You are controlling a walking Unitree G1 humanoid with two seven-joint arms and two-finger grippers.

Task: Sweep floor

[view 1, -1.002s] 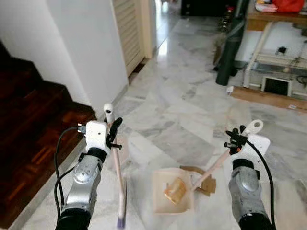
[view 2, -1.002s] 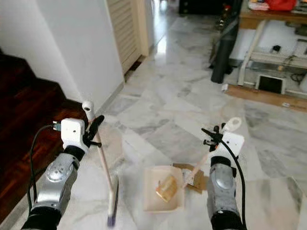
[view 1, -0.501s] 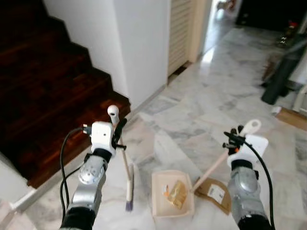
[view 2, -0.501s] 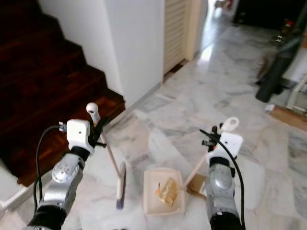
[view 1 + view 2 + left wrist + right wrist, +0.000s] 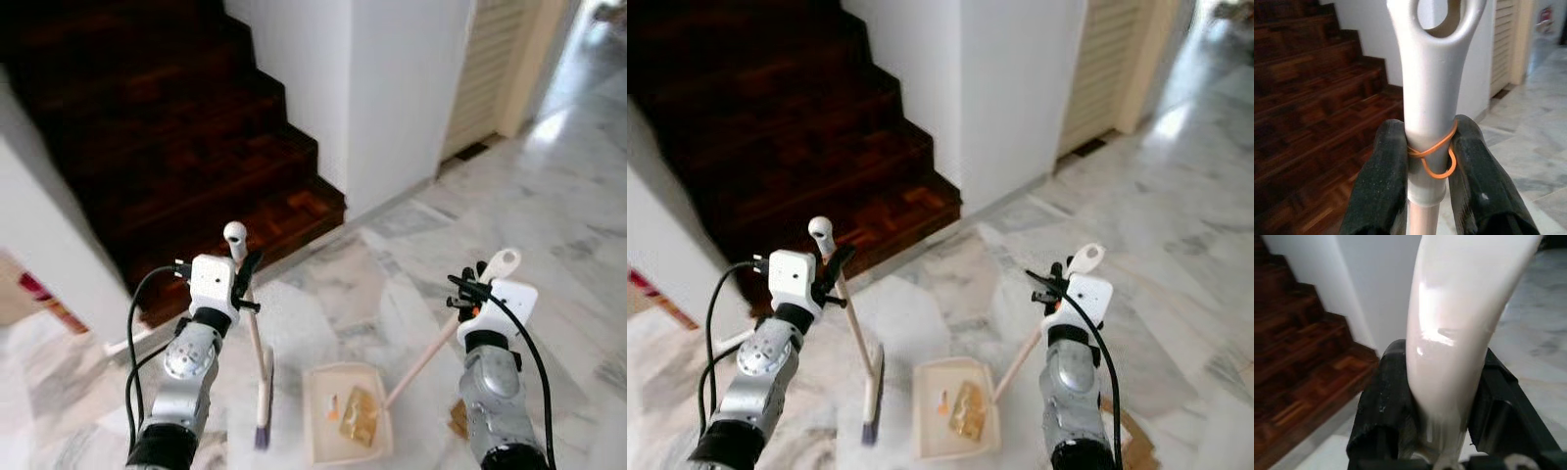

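My left gripper is shut on the pale handle of a broom. The broom stands nearly upright, its purple-tipped brush down on the marble floor. In the left wrist view the fingers clamp the handle's grey end, which has an orange rubber band round it. My right gripper is shut on the long slanted handle of a cream dustpan. The pan lies on the floor between my arms with a crumpled yellowish scrap and small bits inside it. In the right wrist view the handle runs between the black fingers.
Dark wooden stairs rise ahead on the left, beside a white wall pillar. A louvered door stands at the far right. A flat cardboard piece lies on the marble by my right arm. A white wall edge is on the left.
The whole view has swung left, so the stairs now sit ahead and the far room has left the frame. Both grippers keep their holds on broom and dustpan.
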